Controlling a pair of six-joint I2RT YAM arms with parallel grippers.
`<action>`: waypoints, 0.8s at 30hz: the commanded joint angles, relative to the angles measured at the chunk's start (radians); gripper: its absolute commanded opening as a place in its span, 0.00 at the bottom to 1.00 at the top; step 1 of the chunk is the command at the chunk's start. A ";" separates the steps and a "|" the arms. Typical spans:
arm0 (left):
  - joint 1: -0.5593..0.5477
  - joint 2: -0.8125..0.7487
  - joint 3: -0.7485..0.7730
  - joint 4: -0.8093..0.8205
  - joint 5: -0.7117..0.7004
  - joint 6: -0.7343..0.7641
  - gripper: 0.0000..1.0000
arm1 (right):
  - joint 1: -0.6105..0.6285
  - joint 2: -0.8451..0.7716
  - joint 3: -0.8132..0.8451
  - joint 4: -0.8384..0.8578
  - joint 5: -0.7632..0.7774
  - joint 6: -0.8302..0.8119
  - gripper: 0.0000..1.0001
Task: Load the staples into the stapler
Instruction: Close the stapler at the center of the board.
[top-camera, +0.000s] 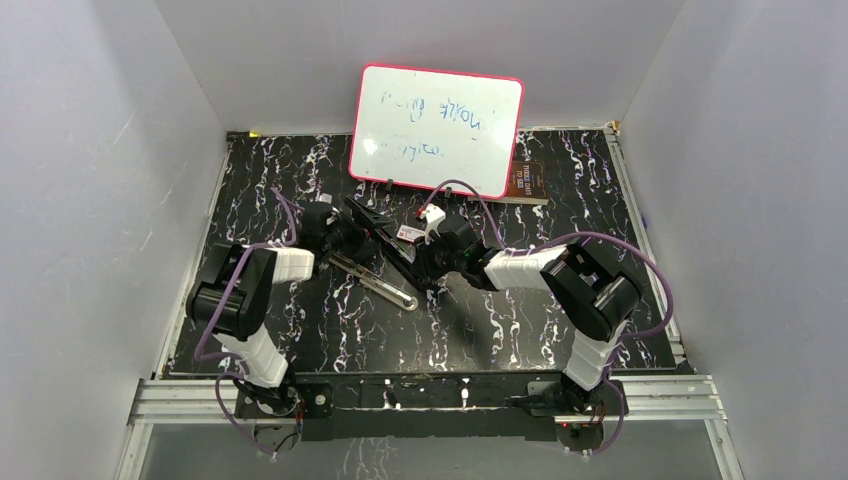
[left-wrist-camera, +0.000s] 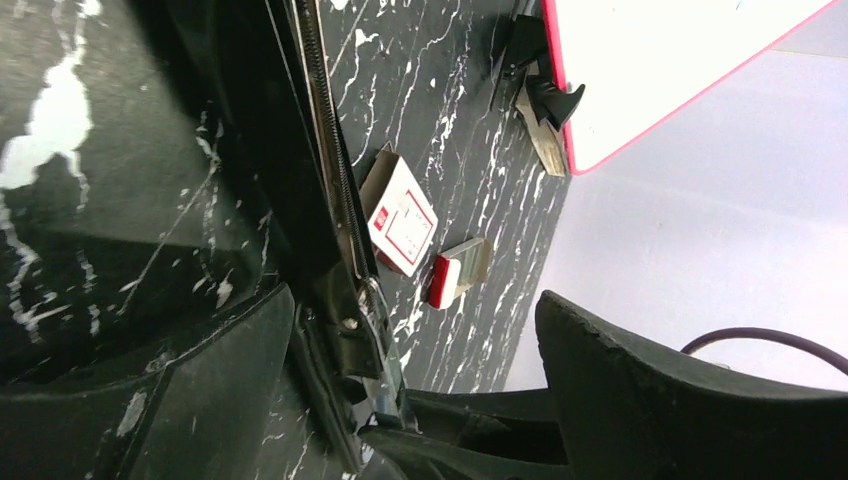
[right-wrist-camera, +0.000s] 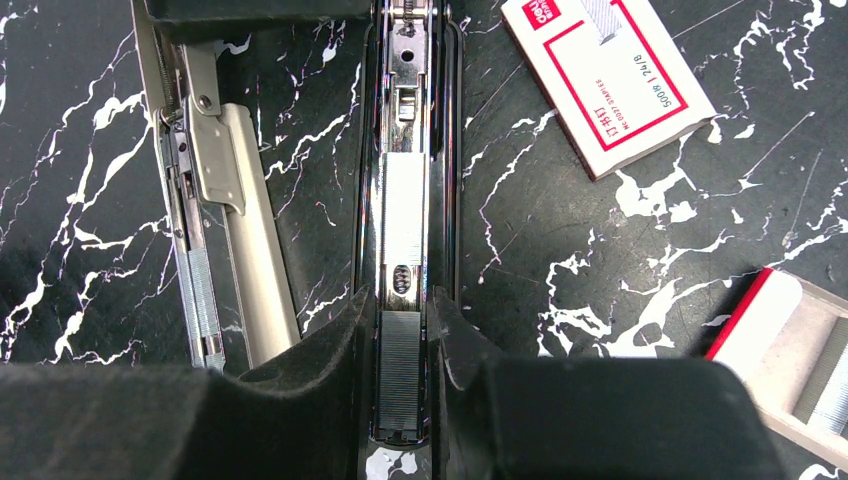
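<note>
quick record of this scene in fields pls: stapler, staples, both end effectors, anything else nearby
stapler: slim black desk stapler, opened, shiny rail exposed
staples: dark grey metal strip of staples lying along the rail
right end effector: closed on the strip, over the rail
left end effector: open wide, one stapler half passing between the fingers
nearby: white cardboard box with red label; red-ended tray

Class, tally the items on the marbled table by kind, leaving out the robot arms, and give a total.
Stapler: 2
Staple strip, held in the right hand: 1
White box with red label: 1
Red-ended tray: 1
Whiteboard: 1
Brown flat item behind the whiteboard: 1
Total: 7
</note>
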 joint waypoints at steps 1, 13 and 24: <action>-0.014 0.062 0.012 0.109 -0.021 -0.082 0.89 | 0.006 0.038 0.008 -0.043 -0.036 0.015 0.00; -0.012 0.191 0.013 0.281 -0.069 -0.032 0.68 | 0.006 0.044 0.008 -0.065 -0.048 -0.018 0.00; -0.039 0.049 0.003 0.380 -0.047 0.470 0.49 | 0.006 0.042 -0.047 -0.009 0.012 -0.056 0.00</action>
